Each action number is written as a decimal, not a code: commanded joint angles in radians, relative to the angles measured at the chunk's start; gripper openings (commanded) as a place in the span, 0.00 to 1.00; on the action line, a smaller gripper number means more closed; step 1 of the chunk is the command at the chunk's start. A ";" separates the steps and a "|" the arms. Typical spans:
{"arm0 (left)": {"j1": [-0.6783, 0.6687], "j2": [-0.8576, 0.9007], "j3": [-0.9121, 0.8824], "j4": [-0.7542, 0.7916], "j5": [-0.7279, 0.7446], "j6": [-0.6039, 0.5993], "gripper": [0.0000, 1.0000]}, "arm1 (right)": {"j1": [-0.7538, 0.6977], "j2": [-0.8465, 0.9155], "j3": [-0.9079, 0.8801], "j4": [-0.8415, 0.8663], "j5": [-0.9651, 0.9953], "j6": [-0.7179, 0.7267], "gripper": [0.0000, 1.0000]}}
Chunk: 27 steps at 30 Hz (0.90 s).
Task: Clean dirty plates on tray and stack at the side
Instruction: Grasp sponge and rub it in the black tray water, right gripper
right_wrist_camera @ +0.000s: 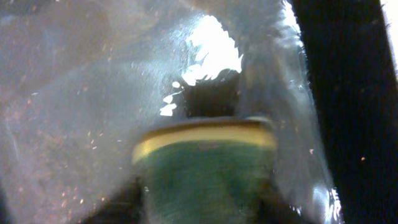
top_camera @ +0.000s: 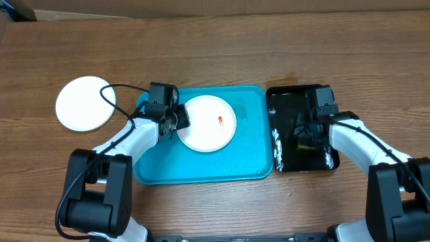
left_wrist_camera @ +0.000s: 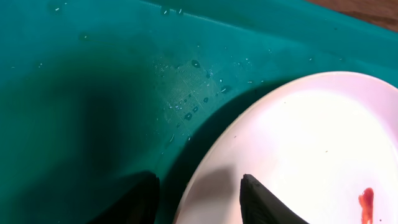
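Note:
A white plate (top_camera: 209,123) with a small orange-red smear (top_camera: 220,121) lies on the turquoise tray (top_camera: 201,168). My left gripper (top_camera: 180,121) is open at its left rim. In the left wrist view the gripper (left_wrist_camera: 199,199) straddles the rim of the plate (left_wrist_camera: 298,143), one finger over the tray (left_wrist_camera: 93,93) and one over the plate. A second white plate (top_camera: 84,103) lies on the table at far left. The yellow-green rimmed plate is not in view. My right gripper (top_camera: 309,128) is over the black tray (top_camera: 289,107), closing on a green and yellow sponge (right_wrist_camera: 205,168).
The black tray (right_wrist_camera: 348,93) sits against the turquoise tray's right side and has crinkled clear plastic film (right_wrist_camera: 93,93) in it. Water drops (left_wrist_camera: 186,102) dot the turquoise tray. Bare wooden table lies around both trays.

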 commanded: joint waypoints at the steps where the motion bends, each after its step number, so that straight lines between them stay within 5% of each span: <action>1: -0.010 0.023 0.000 -0.004 0.003 0.011 0.45 | 0.000 0.003 -0.004 0.040 0.011 -0.003 0.04; 2: -0.010 0.023 0.000 -0.004 0.003 0.012 0.45 | 0.000 0.003 -0.002 0.048 0.010 -0.003 0.14; 4: -0.010 0.023 0.000 -0.005 0.003 0.012 0.45 | 0.000 0.002 0.012 0.029 -0.003 -0.003 0.65; 5: -0.010 0.023 0.000 -0.005 0.003 0.012 0.46 | 0.000 0.002 0.018 0.013 -0.005 -0.003 0.81; 6: -0.010 0.023 0.000 -0.005 0.003 0.014 0.47 | 0.000 0.002 0.023 -0.002 -0.006 -0.003 0.94; 7: -0.010 0.023 0.000 -0.005 0.003 0.024 0.47 | 0.000 0.002 0.026 -0.023 -0.008 -0.003 0.95; 13: -0.010 0.023 0.000 -0.004 -0.008 0.049 0.49 | 0.000 0.003 0.025 -0.125 -0.008 -0.002 0.82; 19: -0.010 0.023 0.000 -0.009 -0.008 0.049 0.34 | 0.000 0.002 0.025 -0.109 -0.008 -0.003 0.04; 24: -0.010 0.023 0.000 -0.027 -0.007 0.064 0.10 | 0.000 -0.029 0.109 -0.225 -0.008 -0.003 0.04; 27: -0.010 0.023 0.000 -0.031 -0.007 0.064 0.04 | 0.000 -0.067 0.185 -0.339 -0.008 -0.003 0.04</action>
